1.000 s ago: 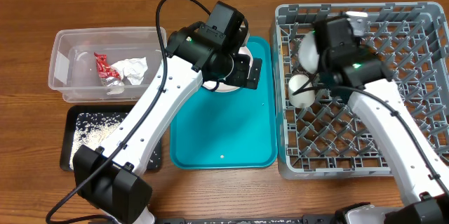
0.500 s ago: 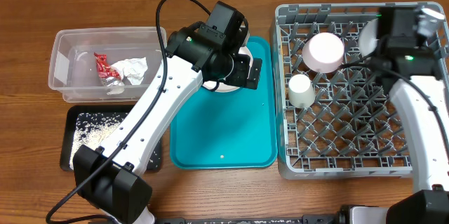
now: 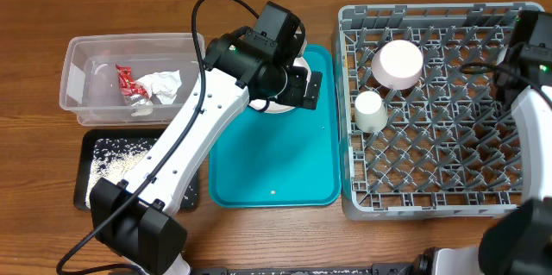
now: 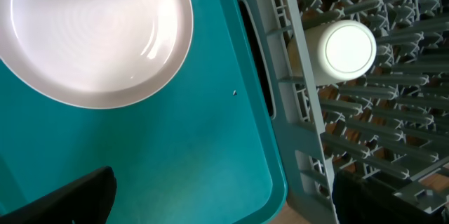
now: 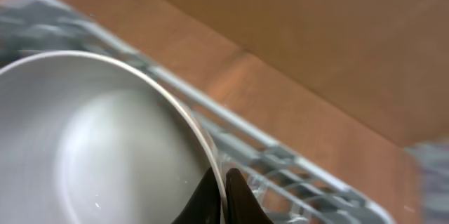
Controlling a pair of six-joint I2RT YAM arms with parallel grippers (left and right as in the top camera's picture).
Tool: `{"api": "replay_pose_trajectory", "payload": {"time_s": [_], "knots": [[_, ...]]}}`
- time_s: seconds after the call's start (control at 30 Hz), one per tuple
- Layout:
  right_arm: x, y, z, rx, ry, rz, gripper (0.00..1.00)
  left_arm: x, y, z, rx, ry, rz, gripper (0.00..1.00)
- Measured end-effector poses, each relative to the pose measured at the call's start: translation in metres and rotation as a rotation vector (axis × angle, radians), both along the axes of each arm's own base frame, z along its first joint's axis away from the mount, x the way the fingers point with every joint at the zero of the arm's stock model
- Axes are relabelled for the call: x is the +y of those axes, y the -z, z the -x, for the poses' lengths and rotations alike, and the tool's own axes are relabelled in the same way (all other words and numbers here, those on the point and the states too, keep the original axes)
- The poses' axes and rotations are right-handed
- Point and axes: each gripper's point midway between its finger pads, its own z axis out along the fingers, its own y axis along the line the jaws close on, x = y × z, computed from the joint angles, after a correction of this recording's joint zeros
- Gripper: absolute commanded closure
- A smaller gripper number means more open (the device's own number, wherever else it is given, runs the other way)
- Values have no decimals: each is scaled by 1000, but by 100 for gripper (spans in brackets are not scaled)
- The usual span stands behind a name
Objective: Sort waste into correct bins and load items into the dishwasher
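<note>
Right tool [image 5: 222,182] pinches the rim of the white dish [image 5: 91,147]

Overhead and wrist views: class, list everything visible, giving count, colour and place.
table: one, brown wood, under everything
clear tub: one, see-through, table's left
napkin: one, white, in clear tub
wrapper: one, red, in clear tub
black tray: one, black, beside clear tub
rice grains: many, white, in black tray
teal tray: one, teal, centre
plate: one, white, on teal tray
dish rack: one, grey, right
bowl: one, white, in dish rack
cup: one, white, in dish rack
held dish: one, white, in right fingers
left arm: one, white-black, over teal tray
right arm: one, white-black, over dish rack
left fingers: pair, black, open above teal tray
right fingers: pair, black, shut on held dish's rim
</note>
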Motion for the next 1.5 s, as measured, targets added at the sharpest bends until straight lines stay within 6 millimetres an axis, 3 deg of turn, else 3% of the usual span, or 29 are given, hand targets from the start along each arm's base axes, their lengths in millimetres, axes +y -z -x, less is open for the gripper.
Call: {"api": "replay_pose_trajectory", "payload": {"time_s": [0.13, 0.3, 0.53, 0.67, 0.77, 0.87, 1.1, 1.27, 1.5], "knots": [[-22, 18, 13, 143, 67, 64, 96, 0, 0, 0, 0, 0, 0, 0], [-37, 21, 21, 320, 104, 186, 96, 0, 0, 0, 0, 0, 0, 0], [-41, 32, 25, 492, 73, 214, 96, 0, 0, 0, 0, 0, 0, 0], [-35, 44, 21, 498, 17, 150, 95, 0, 0, 0, 0, 0, 0, 0], [-34, 48, 16, 471, -11, 108, 88, 0, 0, 0, 0, 0, 0, 0], [-26, 58, 9, 464, -66, 49, 88, 0, 0, 0, 0, 0, 0, 0], [-5, 60, -8, 442, -142, 37, 87, 0, 0, 0, 0, 0, 0, 0], [31, 70, -30, 456, -277, 6, 70, 0, 0, 0, 0, 0, 0, 0], [46, 76, -35, 472, -341, -23, 68, 0, 0, 0, 0, 0, 0, 0]]}}
